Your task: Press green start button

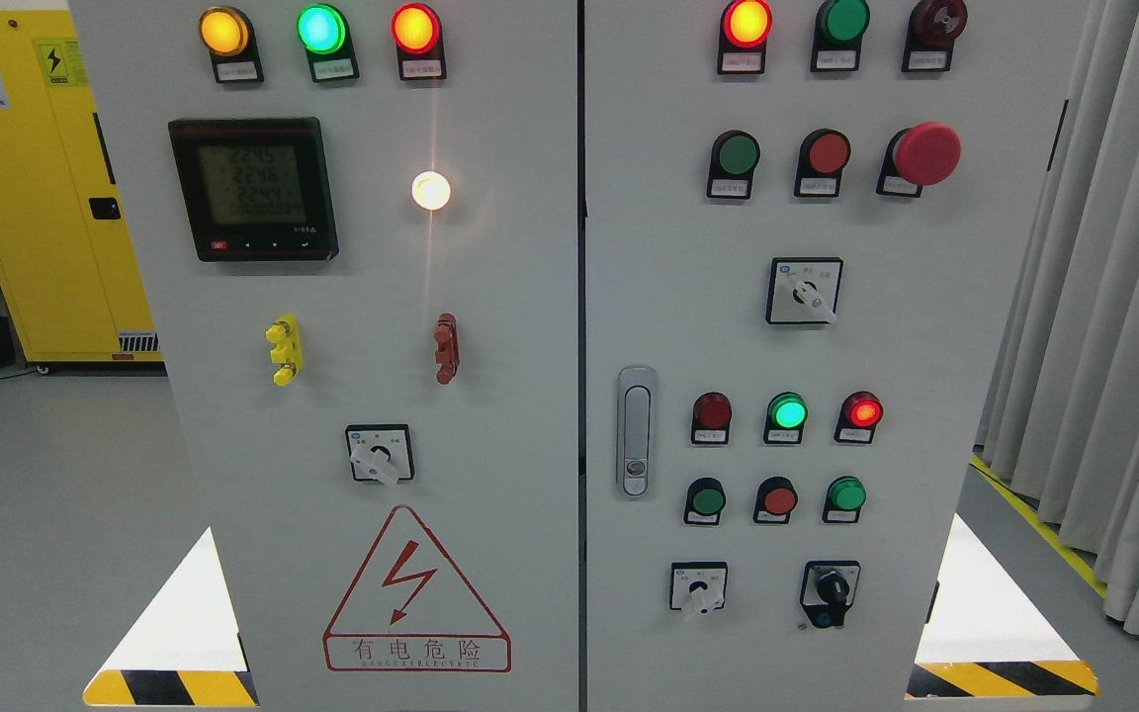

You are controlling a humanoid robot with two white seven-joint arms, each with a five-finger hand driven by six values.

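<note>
A grey electrical cabinet (pixel 530 297) with two doors fills the head view. On the right door, a green push button (pixel 737 155) sits in the upper row beside a red push button (pixel 828 153) and a red mushroom stop button (pixel 925 154). Two more green push buttons (pixel 707 500) (pixel 845 493) sit in the lower row with a red one (pixel 779 499) between them. A lit green lamp (pixel 787 411) glows above them. Neither hand nor any arm shows.
The right door has a handle (pixel 636 431) and several rotary switches (pixel 805 292). The left door has a meter (pixel 253 188), a lit white lamp (pixel 430 191) and a red warning triangle (pixel 416 593). A yellow cabinet (pixel 36 198) stands at the left, curtains (pixel 1113 297) at the right.
</note>
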